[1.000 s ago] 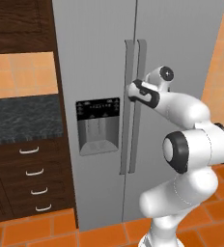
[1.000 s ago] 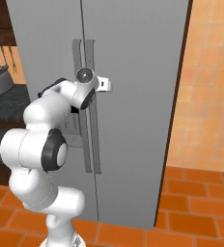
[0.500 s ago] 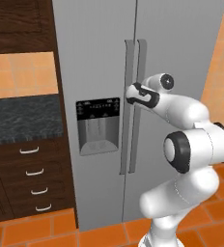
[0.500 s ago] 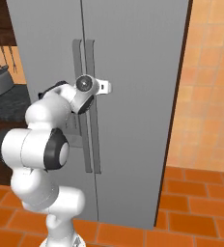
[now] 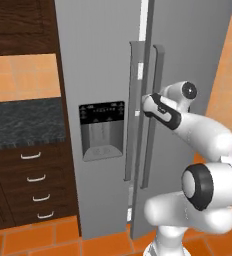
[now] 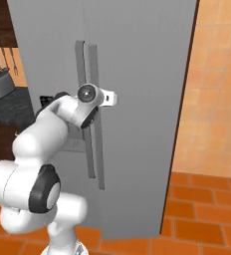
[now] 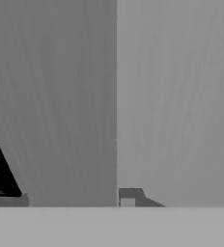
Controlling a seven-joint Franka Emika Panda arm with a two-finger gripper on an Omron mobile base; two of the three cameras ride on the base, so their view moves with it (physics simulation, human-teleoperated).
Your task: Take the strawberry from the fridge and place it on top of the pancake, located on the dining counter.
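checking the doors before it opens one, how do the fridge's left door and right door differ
The left door carries a black dispenser panel; the right door is plain. The right door stands slightly ajar, with a gap showing along its top and bottom, while the left door sits flush. Both are light grey with long vertical handles.

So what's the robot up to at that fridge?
The white arm has its gripper at the right-hand door handle of the grey fridge, by the black dispenser panel. That door stands slightly ajar, a thin gap showing along its edge. Nothing inside is visible yet.
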